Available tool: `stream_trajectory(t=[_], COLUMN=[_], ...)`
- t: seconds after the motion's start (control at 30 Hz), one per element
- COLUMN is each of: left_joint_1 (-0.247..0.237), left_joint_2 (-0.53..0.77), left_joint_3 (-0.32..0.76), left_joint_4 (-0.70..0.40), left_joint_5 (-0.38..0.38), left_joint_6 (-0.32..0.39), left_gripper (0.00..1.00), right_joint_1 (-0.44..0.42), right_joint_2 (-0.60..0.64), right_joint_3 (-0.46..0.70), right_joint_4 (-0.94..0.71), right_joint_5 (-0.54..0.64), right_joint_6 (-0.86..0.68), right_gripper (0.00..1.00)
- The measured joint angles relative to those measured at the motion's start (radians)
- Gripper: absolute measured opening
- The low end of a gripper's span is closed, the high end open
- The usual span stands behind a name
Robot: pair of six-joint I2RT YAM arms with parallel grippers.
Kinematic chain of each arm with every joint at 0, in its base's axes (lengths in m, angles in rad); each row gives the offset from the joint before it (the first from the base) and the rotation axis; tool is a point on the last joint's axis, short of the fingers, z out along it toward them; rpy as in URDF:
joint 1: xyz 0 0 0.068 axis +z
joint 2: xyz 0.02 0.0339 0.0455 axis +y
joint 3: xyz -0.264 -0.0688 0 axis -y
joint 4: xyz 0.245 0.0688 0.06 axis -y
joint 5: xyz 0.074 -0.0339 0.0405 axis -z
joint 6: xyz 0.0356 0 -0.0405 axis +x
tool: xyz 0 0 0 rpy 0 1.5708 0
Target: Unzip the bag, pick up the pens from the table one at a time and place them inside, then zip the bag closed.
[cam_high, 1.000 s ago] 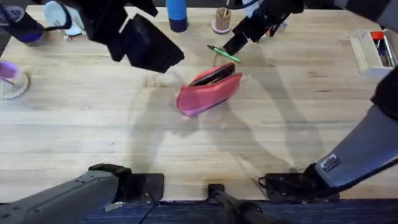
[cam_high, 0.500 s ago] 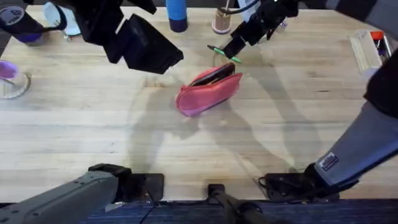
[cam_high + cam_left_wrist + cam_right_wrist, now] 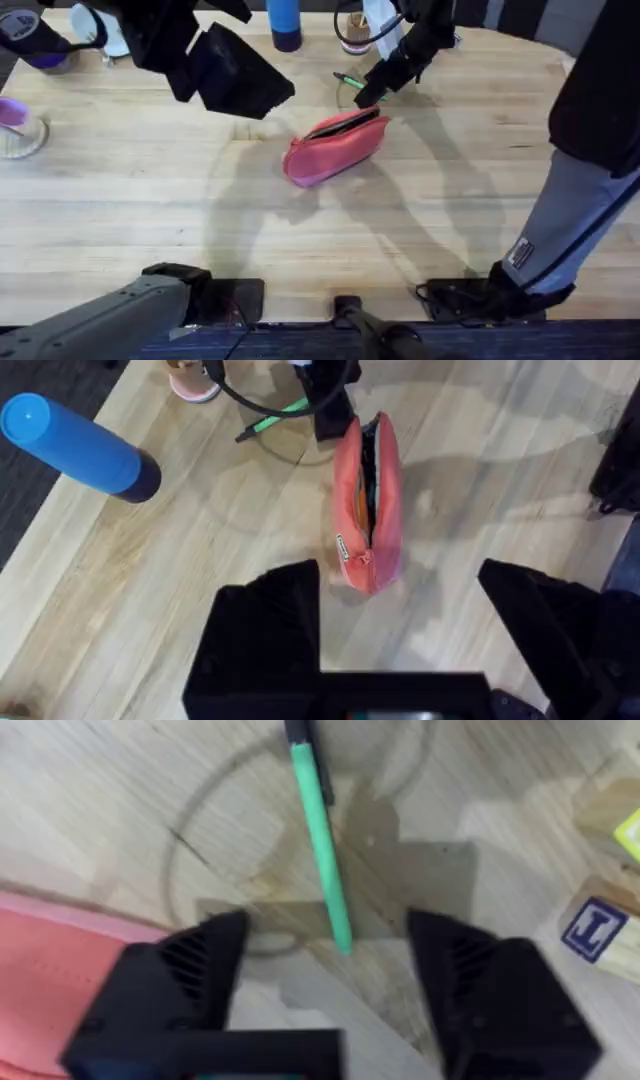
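Bag (image 3: pixel 335 146) lies unzipped mid-table (image 3: pixel 150 220), something dark already inside. Your right gripper (image 3: pixel 325 955), fingers spread, straddles the green pen (image 3: pixel 318 840) just behind the bag; left gripper (image 3: pixel 400 620) waits open. Placing and zipping remain.

A fixed overhead camera looks down and forward across the wooden table (image 3: pixel 150 200), both arm bases along its lower edge. The left wrist camera hangs high, facing down past its own spread black fingers (image 3: pixel 265 630) at the pink pouch (image 3: pixel 368 500), a blue cylinder (image 3: pixel 75 445) and the green pen (image 3: pixel 275 418). The right wrist camera sits very close to the tabletop, looking straight down on that pen (image 3: pixel 322 845), with the pouch's edge (image 3: pixel 60 980) alongside. All three views share the pouch and pen.
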Motion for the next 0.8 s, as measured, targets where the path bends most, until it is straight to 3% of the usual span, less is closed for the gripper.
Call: stream_trajectory(t=[0.1,0.27,0.43,0.8], left_joint_1=[0.000,0.000,0.000,0.000], left_joint_2=[0.000,0.000,0.000,0.000], left_joint_3=[0.000,0.000,0.000,0.000], left_joint_4=[0.000,0.000,0.000,0.000], left_joint_5=[0.000,0.000,0.000,0.000], left_joint_6=[0.000,0.000,0.000,0.000], left_gripper=[0.993,0.994,0.994,0.994], right_joint_1=[0.000,0.000,0.000,0.000], right_joint_2=[0.000,0.000,0.000,-0.005], right_joint_3=[0.000,0.000,0.000,0.006], right_joint_4=[0.004,0.002,0.000,-0.071], right_joint_5=[0.005,0.006,0.006,0.006], right_joint_6=[0.007,0.008,0.011,-0.032], right_gripper=[0.668,0.412,0.053,0.030])
